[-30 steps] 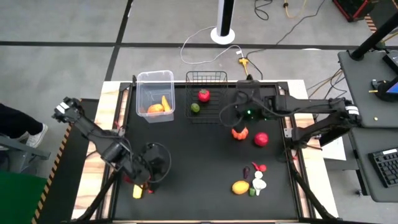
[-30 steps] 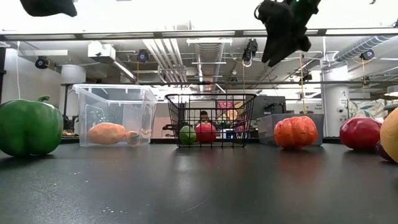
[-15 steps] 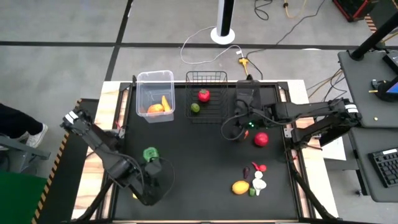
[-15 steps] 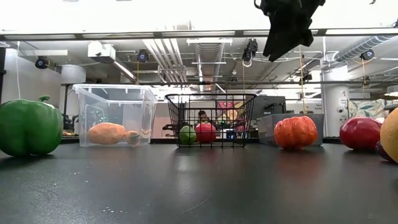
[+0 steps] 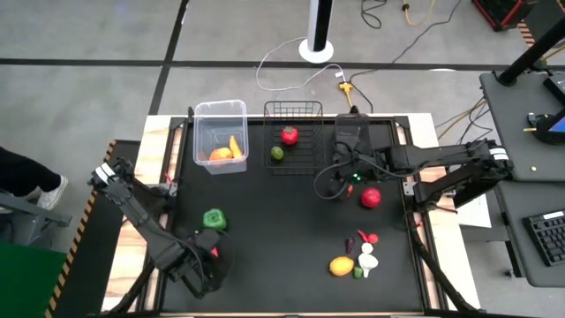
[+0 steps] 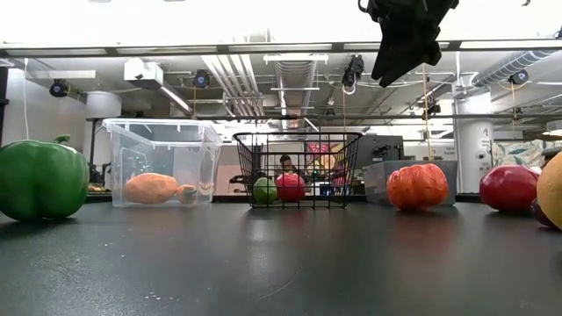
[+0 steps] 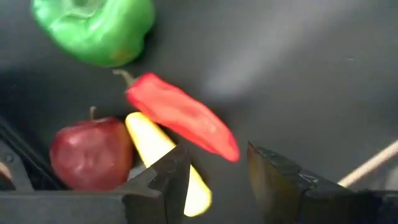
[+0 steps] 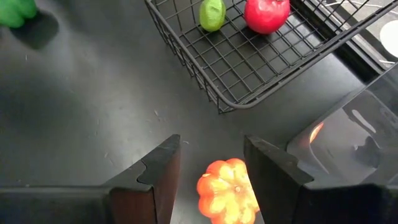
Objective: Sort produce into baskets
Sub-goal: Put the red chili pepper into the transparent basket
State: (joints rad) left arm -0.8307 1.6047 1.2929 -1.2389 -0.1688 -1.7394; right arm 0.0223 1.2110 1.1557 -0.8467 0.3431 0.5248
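Now my left gripper [image 7: 214, 171] has dropped behind the green pepper [image 5: 214, 218], jaws parted over the red chili [image 7: 181, 114], holding nothing. My right gripper [image 8: 208, 165] hangs open above the orange pumpkin [image 8: 227, 196]. Both picks look imminent.

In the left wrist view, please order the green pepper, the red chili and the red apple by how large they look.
1. Red chili, the longest.
2. Green pepper, partly cut off by the picture edge, so its rank is unsure.
3. Red apple.

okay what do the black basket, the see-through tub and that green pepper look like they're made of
The black basket looks like thin metal wire, dark-coated: open grid you see straight through. The see-through tub seems to be clear, glossy plastic, with its contents showing through the walls. The green pepper appears to be smooth moulded plastic or rubber, with an even colour and a soft sheen; which one is unclear.
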